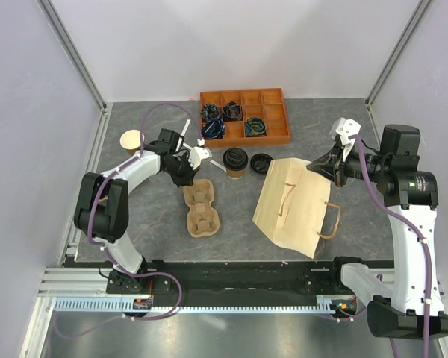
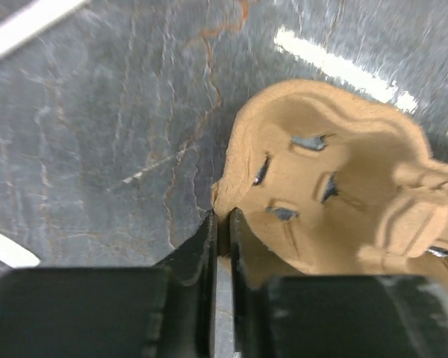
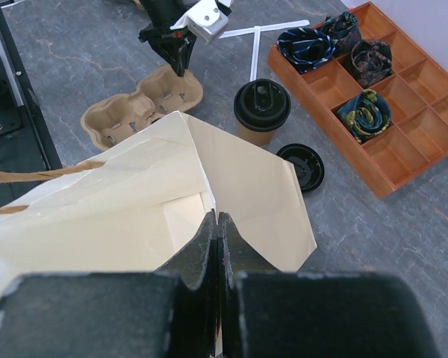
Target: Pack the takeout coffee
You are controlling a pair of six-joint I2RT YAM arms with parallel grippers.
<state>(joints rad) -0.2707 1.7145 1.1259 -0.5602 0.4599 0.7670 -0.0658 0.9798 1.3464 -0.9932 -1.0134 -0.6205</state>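
Veined grey table (image 1: 235, 250) holds moulded-pulp carrier (image 1: 201, 209), creased paper bag (image 1: 295, 209), black-lidded cup (image 1: 235, 162).

Cup carrier (image 1: 201, 209), loose lid (image 1: 261, 162) and paper bag (image 1: 293, 205) crowd the takeout coffee (image 1: 235, 162); orange tray (image 1: 313, 127) lies behind.

The surface (image 1: 239, 231) is carrying one lidded takeout coffee (image 1: 235, 162), one open brown cup (image 1: 131, 140), one loose black lid (image 1: 261, 162), one paper bag (image 1: 295, 205) and one pulp cup carrier (image 1: 200, 210). One orange tray (image 1: 280, 136) is holding four coiled bundles (image 1: 255, 127).
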